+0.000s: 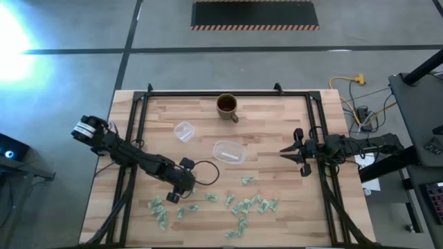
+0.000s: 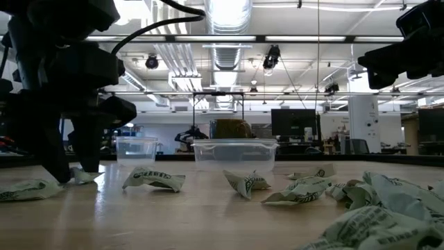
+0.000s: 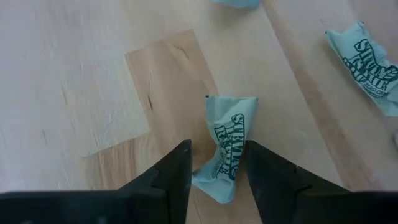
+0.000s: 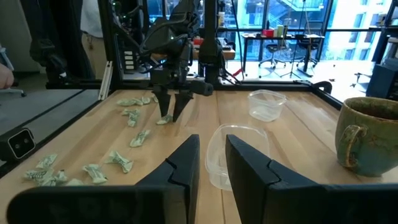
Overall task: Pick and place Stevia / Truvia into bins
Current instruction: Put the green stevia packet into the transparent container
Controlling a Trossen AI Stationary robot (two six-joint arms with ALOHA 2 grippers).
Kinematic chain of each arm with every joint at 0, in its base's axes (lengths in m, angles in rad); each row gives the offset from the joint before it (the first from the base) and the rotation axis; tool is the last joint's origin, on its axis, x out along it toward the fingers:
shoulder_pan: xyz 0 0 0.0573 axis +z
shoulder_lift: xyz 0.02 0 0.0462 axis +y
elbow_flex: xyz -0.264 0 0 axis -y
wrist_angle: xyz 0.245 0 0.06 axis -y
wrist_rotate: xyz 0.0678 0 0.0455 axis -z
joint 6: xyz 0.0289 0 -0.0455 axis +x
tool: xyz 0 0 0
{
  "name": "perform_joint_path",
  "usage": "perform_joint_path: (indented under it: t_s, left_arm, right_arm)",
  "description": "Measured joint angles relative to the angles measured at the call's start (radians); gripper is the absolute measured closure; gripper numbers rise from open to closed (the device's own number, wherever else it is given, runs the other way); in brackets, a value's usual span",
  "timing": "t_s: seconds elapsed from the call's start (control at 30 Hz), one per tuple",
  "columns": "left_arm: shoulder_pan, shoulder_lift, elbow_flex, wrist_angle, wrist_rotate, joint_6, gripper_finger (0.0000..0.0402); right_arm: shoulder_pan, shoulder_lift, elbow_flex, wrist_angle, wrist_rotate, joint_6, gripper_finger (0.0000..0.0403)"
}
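Wooden tabletop point(image 1: 277, 131), sachets strewn along the near edge. Left pincer point(image 3: 217, 171) is lowered at the near-left, fingers parted narrowly astride one Stevia sachet point(image 3: 225, 146) — not yet clamped, it seems. The sachet's long axis is seen running forward between the fingers, roughly in line with them. Clear bin point(image 1: 229, 151) lies farther in, toward centre-right. Right pincer point(image 1: 296, 150) is parked at the right, raised, slightly parted, nothing held.

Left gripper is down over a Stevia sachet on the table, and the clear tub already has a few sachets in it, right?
Not quite. The left gripper does straddle a Stevia sachet on the table, but the clear tub holds no sachets, as the high view shows.
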Motion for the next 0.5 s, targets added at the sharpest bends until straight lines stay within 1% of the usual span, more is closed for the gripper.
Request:
perform_joint_path:
  t_s: [0.3,0.37,0.5]
  left_arm:
    - [0.001,-0.002,0.011,-0.003,-0.006,-0.001,0.0386]
    - [0.001,-0.003,0.024,-0.002,-0.012,-0.001,0.0396]
    - [0.001,-0.004,0.059,-0.001,-0.063,0.003,0.0395]
  right_arm:
    - [0.0,0.0,0.0,0.0,0.0,0.0,0.0335]
    - [0.0,0.0,0.0,0.0,0.0,0.0,0.0335]
    - [0.0,0.0,0.0,0.0,0.0,0.0,0.0335]
